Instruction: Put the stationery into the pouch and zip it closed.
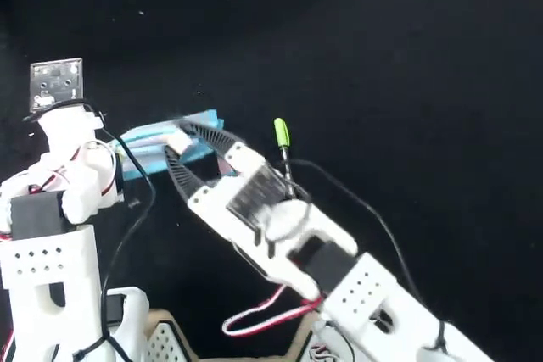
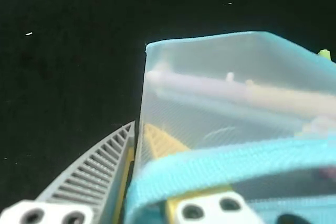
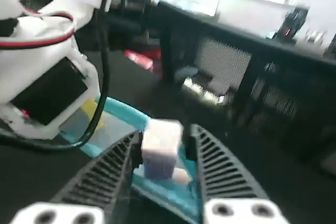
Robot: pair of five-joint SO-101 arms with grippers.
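Your left hand (image 2: 139, 127) is clamped on the pouch (image 2: 226, 103). The grey ribbed finger (image 2: 97, 174) lies against the outside of one end, and the yellow-faced one shows through the translucent wall. In the high view the pouch (image 1: 157, 143) lies left of centre on the black tabletop (image 1: 382, 82), just beside the left arm's wrist. It is a see-through bag with turquoise edging, and a pale pen (image 2: 236, 90) already lies along its inside.

Your right hand (image 3: 163, 139) comes in from the lower right of the high view and ends at the pouch's right-hand part. Its fingers are closed on a small white block (image 3: 161, 148), one ribbed finger on each side. The white block (image 1: 179, 141) hangs over the pouch's turquoise rim, but you cannot tell from these views whether it touches the fabric.

A green marker (image 1: 282, 145) lies on the tabletop near the centre of the high view. It sits just beside the right arm, its green cap toward the top of the frame and its dark barrel running under the arm's body. In the left wrist view, its green tip (image 2: 324, 53) peeks past the far corner of the pouch.
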